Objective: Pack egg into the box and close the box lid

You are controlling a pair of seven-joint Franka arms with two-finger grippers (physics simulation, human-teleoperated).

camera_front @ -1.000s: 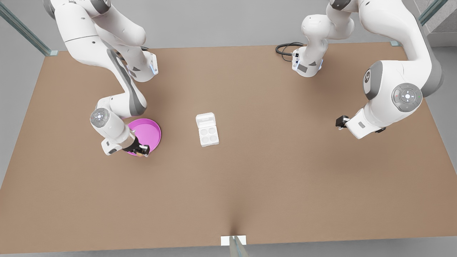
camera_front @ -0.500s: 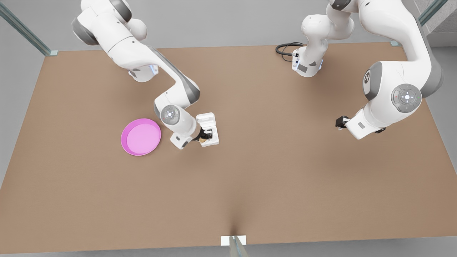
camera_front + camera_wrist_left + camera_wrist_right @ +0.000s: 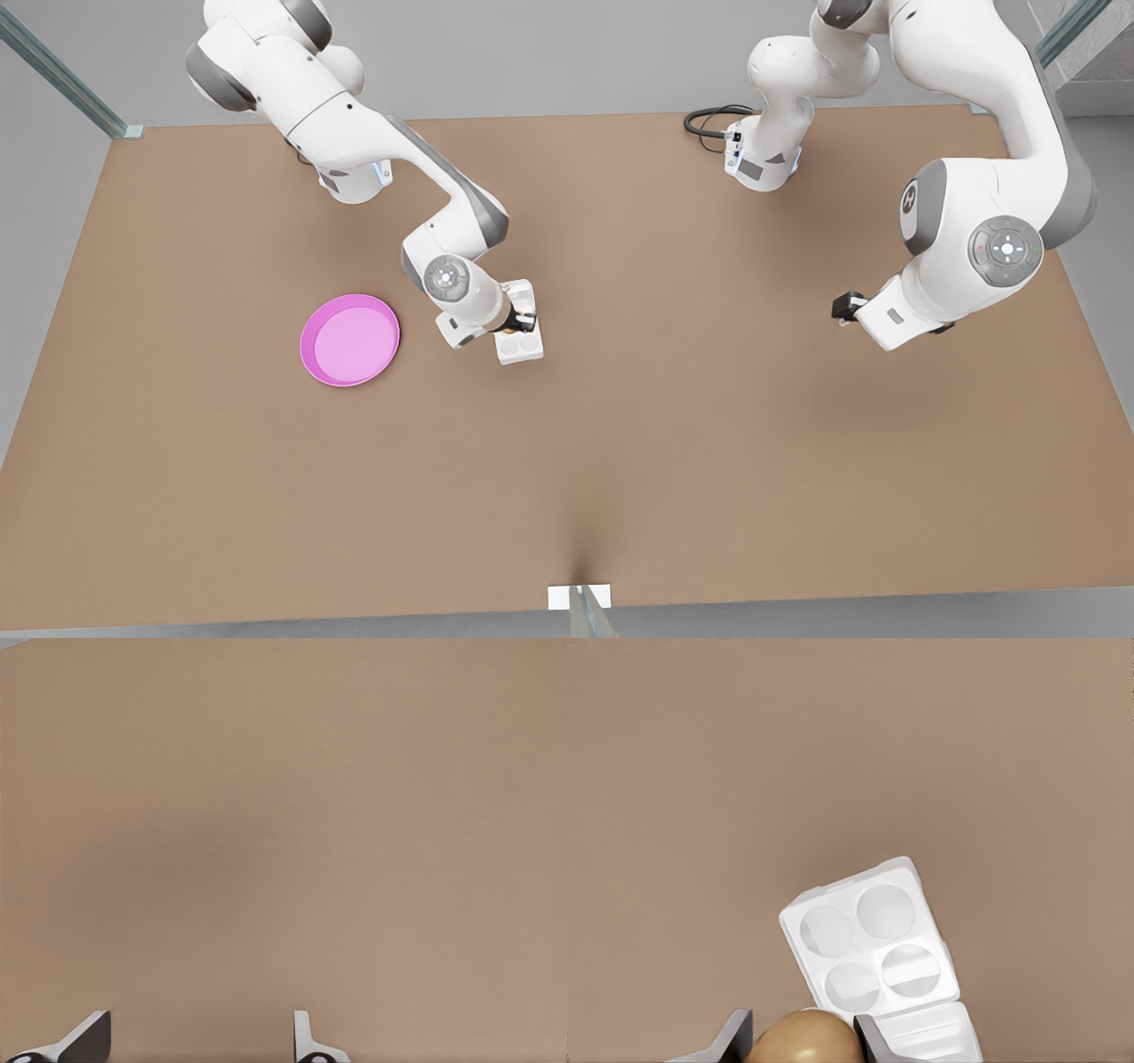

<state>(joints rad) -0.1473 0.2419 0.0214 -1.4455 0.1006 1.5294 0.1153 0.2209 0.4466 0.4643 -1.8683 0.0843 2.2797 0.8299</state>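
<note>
The tan egg (image 3: 804, 1038) is held between the fingers of my right gripper (image 3: 802, 1028), which is shut on it. In the front view this gripper (image 3: 518, 321) hovers over the white box (image 3: 524, 347) at mid-table, covering part of the tray and the box lid (image 3: 524, 291). The right wrist view shows the box (image 3: 868, 935) lying open with four empty round cups, and the lid (image 3: 930, 1036) folded out flat beside the tray. My left gripper (image 3: 846, 306) waits at the front view's right, its fingers (image 3: 304, 1036) open over bare table.
A round pink plate (image 3: 350, 339) lies empty on the front view's left of the box. A black cable (image 3: 709, 120) curls at the table's back edge near an arm base. Brown tabletop (image 3: 620, 443) stretches wide in front.
My right gripper carried the egg from the pink plate across to the box, then shifted slightly toward the lid side. The left arm has barely moved.
</note>
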